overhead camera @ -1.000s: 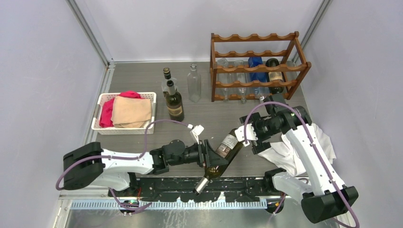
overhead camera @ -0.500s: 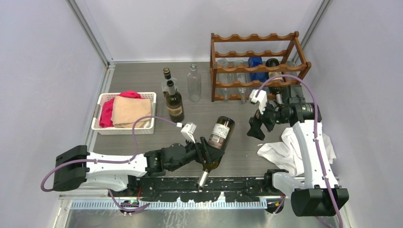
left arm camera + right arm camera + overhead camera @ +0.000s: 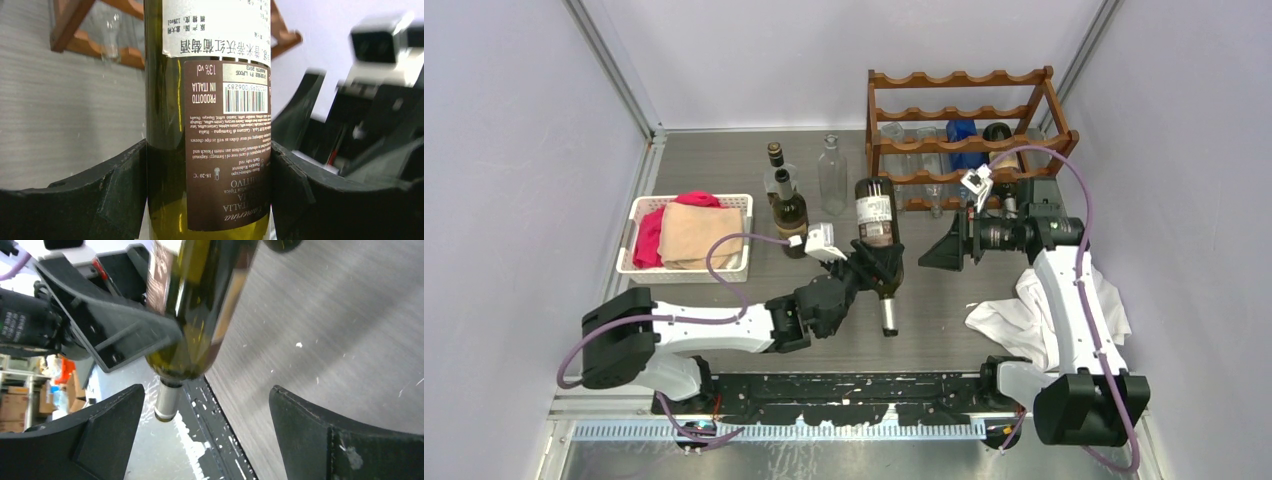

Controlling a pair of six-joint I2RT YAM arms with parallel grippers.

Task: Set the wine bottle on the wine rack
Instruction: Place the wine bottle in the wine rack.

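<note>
The wine bottle (image 3: 877, 228), dark green glass with a brown and white label, is held above the table in the middle, base toward the wine rack (image 3: 964, 80) and neck (image 3: 889, 318) toward the near edge. My left gripper (image 3: 876, 268) is shut on its upper body; both fingers (image 3: 120, 185) press the glass (image 3: 165, 125). My right gripper (image 3: 942, 250) stands open just right of the bottle, facing it, apart from it. In the right wrist view the bottle (image 3: 200, 315) hangs ahead of the wide jaws (image 3: 207, 420). The reddish-brown rack stands at the back right.
The rack's lower tiers hold a blue bottle (image 3: 962, 135), a dark bottle (image 3: 999, 140) and clear ones. Two dark bottles (image 3: 790, 215) and a clear bottle (image 3: 831, 175) stand left of the rack. A white basket (image 3: 742, 240) of cloths sits left; a white cloth (image 3: 1049, 315) lies right.
My left arm has raised the bottle and swung it away from the near edge, base now toward the rack. My right gripper drew back from the bottle's base and turned to face it.
</note>
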